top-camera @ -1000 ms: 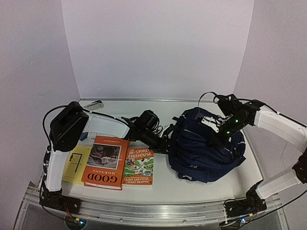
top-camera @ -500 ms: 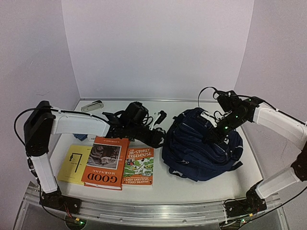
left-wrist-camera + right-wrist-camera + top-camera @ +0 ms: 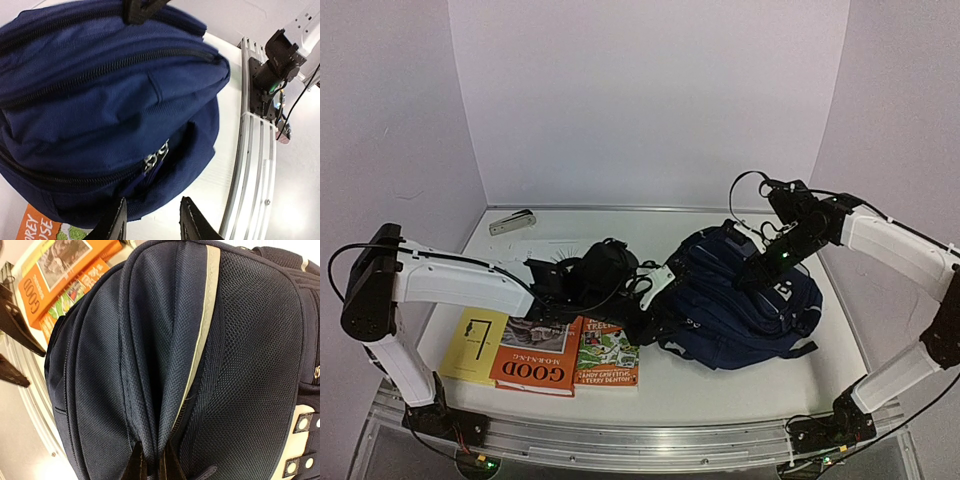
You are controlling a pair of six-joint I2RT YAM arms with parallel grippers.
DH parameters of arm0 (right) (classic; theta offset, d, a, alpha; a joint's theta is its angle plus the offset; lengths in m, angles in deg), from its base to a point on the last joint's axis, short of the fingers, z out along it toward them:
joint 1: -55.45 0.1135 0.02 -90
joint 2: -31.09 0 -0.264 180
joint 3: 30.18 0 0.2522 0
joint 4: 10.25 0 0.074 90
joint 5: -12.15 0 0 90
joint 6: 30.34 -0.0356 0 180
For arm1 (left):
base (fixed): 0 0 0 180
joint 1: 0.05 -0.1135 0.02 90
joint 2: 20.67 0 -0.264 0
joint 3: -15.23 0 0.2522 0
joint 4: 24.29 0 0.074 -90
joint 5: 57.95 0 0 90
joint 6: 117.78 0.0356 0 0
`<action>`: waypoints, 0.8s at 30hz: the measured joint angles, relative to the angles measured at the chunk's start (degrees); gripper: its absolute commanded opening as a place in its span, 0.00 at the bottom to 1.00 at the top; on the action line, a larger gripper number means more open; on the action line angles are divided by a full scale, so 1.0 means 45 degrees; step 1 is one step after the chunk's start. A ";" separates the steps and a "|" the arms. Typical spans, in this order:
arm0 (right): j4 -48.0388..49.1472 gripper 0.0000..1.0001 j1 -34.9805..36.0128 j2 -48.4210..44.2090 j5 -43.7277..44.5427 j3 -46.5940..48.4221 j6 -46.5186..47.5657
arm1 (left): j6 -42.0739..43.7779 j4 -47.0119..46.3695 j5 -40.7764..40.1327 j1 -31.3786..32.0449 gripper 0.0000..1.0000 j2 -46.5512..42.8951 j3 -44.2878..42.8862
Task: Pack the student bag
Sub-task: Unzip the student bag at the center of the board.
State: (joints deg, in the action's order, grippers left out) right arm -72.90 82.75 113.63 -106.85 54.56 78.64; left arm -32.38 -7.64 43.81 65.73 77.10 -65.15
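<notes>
The student bag (image 3: 745, 305), dark navy with black straps, lies on its side right of centre on the table. My left gripper (image 3: 655, 318) is at its left lower edge. In the left wrist view the left gripper (image 3: 152, 225) stands open, its black fingers (image 3: 114, 226) just short of the bag (image 3: 100, 100). A silver zip pull (image 3: 157, 159) hangs a little beyond them. My right gripper (image 3: 760, 272) is on top of the bag. In the right wrist view the right gripper (image 3: 152, 467) is shut on a raised fold of the bag's fabric (image 3: 150, 365) beside a pale zip line (image 3: 202, 330).
Three books lie flat at the front left: an orange one (image 3: 535, 358), a green-and-orange one (image 3: 608, 355) partly under my left arm, and a yellow one (image 3: 470, 345). A small silver object (image 3: 512, 221) lies at the back left. The aluminium rail (image 3: 255, 150) runs along the near edge.
The left arm has swung down and right, bringing its gripper to the bag's lower left edge with narrower jaws. The bag has shifted slightly left while the right gripper kept its hold.
</notes>
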 measured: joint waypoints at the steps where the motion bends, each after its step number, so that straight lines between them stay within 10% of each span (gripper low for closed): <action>1: 0.0001 0.00 -0.0004 0.0000 -0.0066 0.0076 -0.0059 | 0.0078 0.0006 -0.0026 -0.0008 0.34 -0.0078 0.0150; 24: -0.0008 0.00 -0.0004 0.0000 -0.0633 0.0297 -0.0422 | 0.1946 0.0634 -0.1977 0.1026 0.29 0.0561 -0.1032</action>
State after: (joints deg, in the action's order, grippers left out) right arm -72.94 82.74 113.63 -109.70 55.90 76.75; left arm -23.62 -4.79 34.91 70.34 79.63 -69.80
